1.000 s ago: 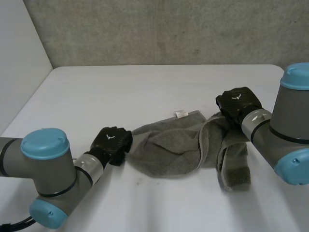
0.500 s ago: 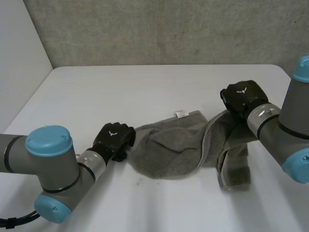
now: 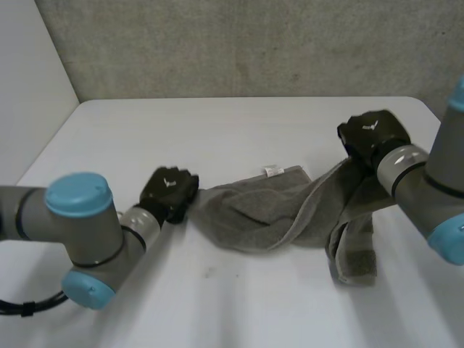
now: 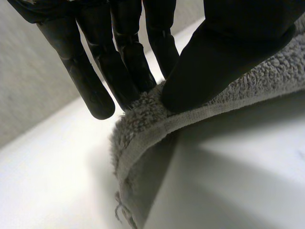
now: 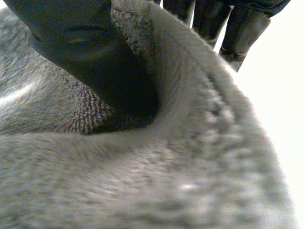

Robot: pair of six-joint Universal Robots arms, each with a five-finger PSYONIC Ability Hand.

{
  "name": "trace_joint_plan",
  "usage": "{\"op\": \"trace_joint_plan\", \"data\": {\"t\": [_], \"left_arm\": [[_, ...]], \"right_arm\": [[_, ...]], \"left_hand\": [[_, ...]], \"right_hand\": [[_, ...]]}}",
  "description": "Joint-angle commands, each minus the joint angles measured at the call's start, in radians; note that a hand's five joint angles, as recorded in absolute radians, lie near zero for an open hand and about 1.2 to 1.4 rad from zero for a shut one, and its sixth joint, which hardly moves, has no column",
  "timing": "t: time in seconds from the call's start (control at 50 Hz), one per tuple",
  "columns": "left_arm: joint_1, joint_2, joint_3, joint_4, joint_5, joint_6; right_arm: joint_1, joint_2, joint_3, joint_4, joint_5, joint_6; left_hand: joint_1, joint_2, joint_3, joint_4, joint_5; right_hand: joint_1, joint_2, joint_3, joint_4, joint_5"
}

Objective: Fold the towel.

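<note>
A grey towel [image 3: 268, 210] lies crumpled across the middle of the white table [image 3: 217, 130], stretched between my two hands. My left hand [image 3: 169, 194] is at the towel's left end; in the left wrist view its thumb [image 4: 228, 52] pinches the hemmed edge of the towel [image 4: 200, 114] against the fingers [image 4: 119, 62]. My right hand [image 3: 373, 138] holds the towel's right end lifted off the table, thumb [image 5: 95, 57] and fingers [image 5: 228, 24] pinching a thick fold of the towel [image 5: 143, 167]. A loose strip hangs down below the right hand.
A small white label [image 3: 272, 171] sits at the towel's far edge. A grey wall [image 3: 246, 43] stands behind the table, and the table's left edge [image 3: 43, 156] runs along a pale side wall.
My right hand has risen and moved right, drawing the towel taut. My left hand tightened a little on the towel's left edge and shifted slightly back.
</note>
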Motion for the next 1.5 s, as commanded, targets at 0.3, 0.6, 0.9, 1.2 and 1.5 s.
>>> {"op": "trace_joint_plan", "data": {"t": [0.3, 0.6, 0.9, 1.2, 1.5], "left_arm": [[0.101, 0.645, 0.085, -0.636, -0.012, 0.006], [0.112, 0.312, 0.162, -0.534, -0.041, 0.172], [0.107, 0.252, 0.571, -0.017, -0.162, -0.115], [0.119, 0.22, 0.209, -0.096, -0.16, -0.124], [0.122, 0.185, -0.056, -0.121, -0.151, -0.12]], "right_arm": [[-0.012, -0.244, -0.152, 0.601, -0.077, -0.312], [-0.075, 0.032, -0.2, 0.437, -0.124, -0.316], [-0.038, -0.009, -0.321, -0.591, -0.022, -0.075], [-0.019, 0.208, -0.258, -0.149, -0.164, -0.072], [-0.031, 0.296, -0.151, -0.041, -0.151, -0.055]], "left_hand": [[0.237, 0.186, 0.188, 0.187, 0.208], [0.237, 0.186, 0.188, 0.187, 0.208], [0.237, 0.186, 0.188, 0.187, 0.208], [0.237, 0.186, 0.188, 0.187, 0.208], [0.237, 0.186, 0.188, 0.187, 0.208]], "right_hand": [[0.188, 0.08, 0.045, 0.038, 0.213], [0.188, 0.08, 0.045, 0.038, 0.213], [0.188, 0.08, 0.045, 0.038, 0.213], [0.188, 0.08, 0.045, 0.038, 0.213], [-0.156, -0.263, -0.298, -0.305, -0.13]]}}
